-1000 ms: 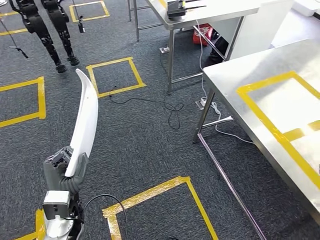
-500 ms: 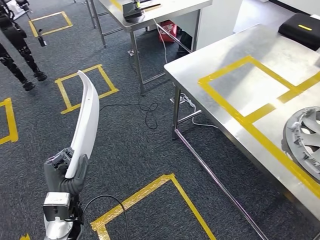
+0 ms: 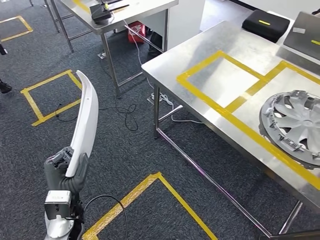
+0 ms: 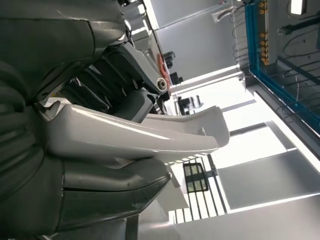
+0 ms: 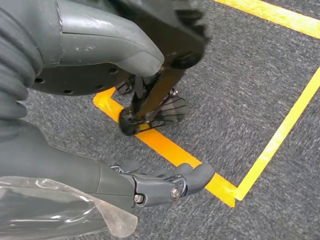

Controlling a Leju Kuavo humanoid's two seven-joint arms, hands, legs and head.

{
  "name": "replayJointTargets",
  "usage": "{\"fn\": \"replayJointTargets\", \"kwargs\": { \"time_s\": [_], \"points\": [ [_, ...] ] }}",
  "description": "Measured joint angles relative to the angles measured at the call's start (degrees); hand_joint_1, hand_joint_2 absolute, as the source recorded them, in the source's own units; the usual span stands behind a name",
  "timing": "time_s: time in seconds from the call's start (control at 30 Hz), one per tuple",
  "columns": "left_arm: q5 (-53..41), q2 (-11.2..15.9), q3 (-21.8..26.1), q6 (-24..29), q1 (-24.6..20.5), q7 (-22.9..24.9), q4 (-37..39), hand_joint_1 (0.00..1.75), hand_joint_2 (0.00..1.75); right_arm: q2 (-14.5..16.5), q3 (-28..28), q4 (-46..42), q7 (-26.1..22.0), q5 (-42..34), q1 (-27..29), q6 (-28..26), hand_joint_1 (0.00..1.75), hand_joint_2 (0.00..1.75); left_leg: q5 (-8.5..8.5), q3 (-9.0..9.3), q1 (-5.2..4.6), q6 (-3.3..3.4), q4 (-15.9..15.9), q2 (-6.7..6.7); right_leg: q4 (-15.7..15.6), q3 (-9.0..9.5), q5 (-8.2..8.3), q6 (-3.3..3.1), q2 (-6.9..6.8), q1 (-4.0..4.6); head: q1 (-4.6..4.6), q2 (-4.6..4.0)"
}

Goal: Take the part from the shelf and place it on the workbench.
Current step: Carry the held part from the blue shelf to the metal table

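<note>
1. My left hand [image 3: 65, 172] grips the part [image 3: 85, 125] at its lower end; thumb and fingers wrap it from both sides.
2. Part: long, narrow, glossy white moulding, curved like a blade, tapering to a rounded tip. It stands nearly upright over the grey carpet [image 3: 124, 150], well apart from the workbench [image 3: 226, 55].
3. Left wrist view: smooth white surface of the part [image 4: 124, 135] catches highlights; its far end flares into a lip.
4. My right hand [image 5: 113, 115] hangs over carpet and yellow floor tape [image 5: 170, 150], fingers apart, holding nothing.
5. Workbench: steel top, yellow tape rectangles; a silver wheel cover [image 3: 294, 125] lies on it.
</note>
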Motion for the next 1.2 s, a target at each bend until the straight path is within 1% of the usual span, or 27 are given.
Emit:
{"fn": "replayJointTargets", "kwargs": {
  "time_s": [0.03, 0.07, 0.1, 0.17, 0.2, 0.23, 0.33, 0.4, 0.47, 0.5, 0.53, 0.57, 0.63, 0.67, 0.7, 0.73, 0.83, 0.87, 0.9, 0.97, 1.0, 1.03, 1.07, 1.1, 1.13, 1.17, 1.2],
  "points": [
    [0.01, 0.01, 0.0, 0.0, 0.0, 0.0, 0.08, 1.75, 1.75, 0.0, 0.01, 0.0, 0.0, 0.07, 0.05, 0.14, 0.0, 1.75, -0.03, 0.01, -0.01, 0.0, 0.02, 0.35, 0.38, -0.06, 0.39, 0.1, -0.12, -0.08, 0.02, 0.0],
    [0.02, 0.02, 0.0, 0.0, -0.01, 0.0, 0.14, 1.75, 1.75, -0.01, 0.01, 0.0, -0.01, 0.12, 0.11, 0.29, 0.0, 1.75, -0.07, 0.06, -0.01, -0.05, 0.03, 0.58, -1.64, 1.12, 1.81, 0.11, -0.22, -0.14, 0.02, 0.0],
    [0.03, 0.02, 0.0, 0.0, -0.03, 0.0, 0.17, 1.75, 1.75, -0.01, 0.01, 0.0, -0.03, 0.2, 0.15, 0.41, 0.0, 1.75, -0.13, 0.14, -0.01, -0.14, 0.04, 0.72, -5.52, 3.28, 3.78, 0.03, -0.4, -0.17, 0.03, 0.0],
    [0.04, 0.02, 0.0, 0.0, -0.08, 0.0, 0.19, 1.75, 1.75, -0.02, 0.01, 0.0, -0.1, 0.39, 0.07, 0.64, 0.0, 1.75, -0.29, 0.23, -0.17, -0.52, 0.11, 0.86, -13.17, 7.62, 6.1, -0.38, -0.9, -0.01, 0.01, 0.0],
    [0.1, 0.02, 0.0, 0.0, -0.1, 0.0, 0.19, 1.75, 1.75, -0.02, 0.01, 0.0, -0.13, 0.46, 0.03, 0.73, 0.0, 1.75, -0.33, 0.22, -0.26, -0.8, 0.15, 0.9, -15.22, 8.83, 6.38, -0.64, -1.06, 0.1, -0.02, 0.0],
    [0.15, 0.03, 0.0, 0.0, -0.1, 0.01, 0.2, 1.75, 1.75, -0.02, 0.01, 0.0, -0.14, 0.52, 0.02, 0.8, 0.0, 1.75, -0.33, 0.2, -0.31, -1.1, 0.16, 0.95, -15.84, 9.25, 6.12, -0.92, -1.1, 0.25, -0.04, 0.0],
    [0.23, 0.03, 0.0, 0.0, -0.14, 0.01, 0.23, 1.75, 1.75, -0.02, 0.02, 0.0, -0.16, 0.61, 0.12, 0.88, 0.0, 1.75, -0.83, 0.17, -0.12, -2.12, 0.7, 0.85, -16.2, 9.59, 6.29, -1.9, -0.85, 0.17, -0.09, 0.0],
    [0.22, 0.07, 0.0, 0.05, -0.16, 0.01, 0.24, 1.75, 1.75, -0.02, 0.01, 0.0, -0.16, 0.66, 0.06, 0.88, 0.0, 1.75, -3.21, -1.57, -0.02, -2.67, 4.89, 0.44, -16.54, 10.02, 6.32, -2.66, -0.73, -0.05, -0.19, 0.0],
    [0.24, 0.11, 0.0, 0.19, -0.11, 0.02, 0.36, 1.75, 1.75, -0.02, 0.01, 0.0, -0.16, 0.7, 0.02, 0.87, 0.0, 1.75, -6.39, -5.29, -0.01, -2.99, 12.46, 0.23, -16.54, 10.24, 6.07, -3.14, -0.58, 0.0, -0.24, 0.0],
    [0.25, 0.15, 0.0, 0.28, -0.07, 0.02, 0.46, 1.75, 1.75, -0.02, 0.01, 0.0, -0.15, 0.71, 0.05, 0.87, 0.0, 1.75, -7.03, -6.87, 0.0, -3.1, 15.28, 0.22, -16.53, 10.37, 5.94, -3.23, -0.45, 0.03, -0.22, 0.0],
    [0.27, 0.18, 0.0, 0.34, -0.05, 0.02, 0.58, 1.75, 1.75, -0.02, 0.01, 0.0, -0.15, 0.73, 0.09, 0.87, 0.0, 1.75, -6.61, -7.64, 0.01, -3.13, 16.31, 0.21, -16.52, 10.55, 5.8, -3.24, -0.27, 0.05, -0.22, 0.0],
    [0.28, 0.22, 0.0, 0.4, -0.05, 0.02, 0.67, 1.75, 1.75, -0.02, 0.01, 0.0, -0.14, 0.78, 0.12, 0.87, 0.0, 1.75, -5.11, -7.34, 0.01, -3.08, 15.1, 0.2, -16.51, 10.8, 5.62, -3.17, -0.07, 0.05, -0.24, 0.0],
    [0.28, 0.28, 0.0, 0.47, -0.07, 0.02, 0.74, 1.75, 1.75, -0.01, 0.01, 0.01, -0.13, 0.87, 0.15, 0.87, 0.0, 1.75, -0.96, -4.37, -0.01, -2.7, 8.18, 0.1, -16.5, 11.4, 5.15, -2.84, 0.29, 0.04, -0.24, 0.0],
    [0.28, 0.29, 0.0, 0.5, -0.11, 0.02, 0.75, 1.75, 1.75, -0.01, 0.01, 0.01, -0.13, 0.91, 0.12, 0.87, 0.0, 1.75, 0.24, -2.72, -0.04, -2.45, 4.56, 0.0, -16.39, 11.6, 4.84, -2.55, 0.45, 0.14, -0.24, 0.0],
    [0.29, 0.31, 0.0, 0.52, -0.13, 0.03, 0.77, 1.75, 1.75, -0.01, 0.01, 0.01, -0.13, 0.91, 0.1, 0.87, 0.0, 1.75, 0.72, -1.63, -0.11, -2.18, 2.17, -0.08, -16.37, 11.71, 4.62, -2.22, 0.54, 0.22, -0.16, 0.0],
    [0.3, 0.32, 0.01, 0.55, -0.15, 0.03, 0.8, 1.75, 1.75, -0.02, 0.01, 0.01, -0.12, 0.91, 0.09, 0.87, 0.0, 1.75, 0.51, -1.15, -0.19, -1.86, 0.98, -0.16, -16.27, 11.75, 4.54, -1.85, 0.58, 0.3, -0.13, 0.0],
    [0.36, 0.34, 0.03, 0.56, -0.18, 0.04, 0.86, 1.75, 1.75, -0.02, 0.01, 0.0, -0.1, 0.98, 0.14, 0.88, 0.0, 1.75, 0.11, -0.7, -0.13, -0.79, 0.36, -0.19, -15.61, 11.66, 4.3, -1.05, 0.44, 0.29, 0.02, 0.0],
    [0.37, 0.32, 0.04, 0.54, -0.23, 0.04, 0.87, 1.75, 1.75, -0.02, 0.01, 0.0, -0.11, 1.01, 0.12, 0.89, 0.0, 1.75, 0.06, -0.41, -0.03, -0.48, 0.24, -0.18, -14.27, 10.91, 3.64, -0.87, 0.3, 0.28, 0.17, 0.0],
    [0.37, 0.29, 0.04, 0.52, -0.29, 0.04, 0.87, 1.75, 1.75, -0.02, 0.02, 0.0, -0.12, 1.05, 0.06, 0.9, 0.0, 1.75, -0.02, -0.16, 0.04, -0.23, 0.13, -0.15, -11.73, 9.42, 2.52, -0.67, 0.17, 0.26, 0.27, 0.0],
    [0.37, 0.26, 0.04, 0.5, -0.37, 0.05, 0.89, 1.75, 1.75, -0.02, 0.03, 0.01, -0.14, 1.13, 0.05, 0.92, 0.0, 1.75, -0.34, 0.06, -0.03, 0.11, 0.1, -0.06, -4.04, 4.73, -0.29, -0.34, -0.01, 0.22, 0.49, 0.0],
    [0.37, 0.25, 0.04, 0.5, -0.36, 0.05, 0.91, 1.75, 1.75, -0.02, 0.04, 0.02, -0.14, 1.17, 0.12, 0.92, 0.0, 1.75, -0.55, 0.19, -0.07, 0.19, 0.1, -0.04, -0.78, 2.43, -1.11, -0.24, -0.03, 0.21, 0.5, 0.0],
    [0.38, 0.26, 0.04, 0.5, -0.36, 0.06, 0.95, 1.75, 1.75, -0.02, 0.03, 0.02, -0.14, 1.21, 0.23, 0.92, 0.0, 1.75, -0.81, 0.43, -0.1, 0.23, 0.11, -0.05, 0.81, 0.89, -0.94, -0.2, -0.04, 0.21, 0.51, 0.0],
    [0.38, 0.26, 0.04, 0.5, -0.35, 0.07, 0.99, 1.75, 1.75, -0.02, 0.03, 0.02, -0.13, 1.27, 0.35, 0.92, 0.0, 1.75, -1.14, 0.84, -0.11, 0.19, 0.11, -0.08, 0.09, 0.51, 0.48, -0.24, -0.05, 0.21, 0.53, 0.0],
    [0.39, 0.26, 0.04, 0.5, -0.36, 0.07, 1.03, 1.75, 1.75, -0.02, 0.03, 0.01, -0.12, 1.32, 0.43, 0.92, 0.0, 1.75, -1.53, 1.39, -0.11, 0.11, 0.1, -0.12, -2.68, 1.2, 2.87, -0.37, -0.06, 0.21, 0.53, 0.0],
    [0.39, 0.26, 0.04, 0.5, -0.37, 0.07, 1.05, 1.75, 1.75, -0.02, 0.03, 0.01, -0.12, 1.35, 0.49, 0.92, 0.0, 1.75, -1.99, 2.0, -0.11, -0.03, 0.09, -0.13, -6.66, 2.55, 5.6, -0.57, -0.16, 0.23, 0.54, 0.0],
    [0.39, 0.26, 0.04, 0.5, -0.39, 0.07, 1.08, 1.75, 1.75, -0.02, 0.03, 0.0, -0.11, 1.37, 0.52, 0.92, 0.0, 1.75, -2.42, 2.55, -0.15, -0.25, 0.11, -0.12, -10.23, 3.87, 7.14, -0.79, -0.33, 0.35, 0.5, 0.0],
    [0.4, 0.26, 0.05, 0.5, -0.42, 0.08, 1.09, 1.75, 1.75, -0.02, 0.03, 0.0, -0.11, 1.37, 0.49, 0.93, 0.0, 1.75, -2.83, 2.86, -0.19, -0.57, 0.12, -0.1, -12.88, 5.09, 7.6, -1.11, -0.52, 0.53, 0.48, 0.01]
  ]
}}
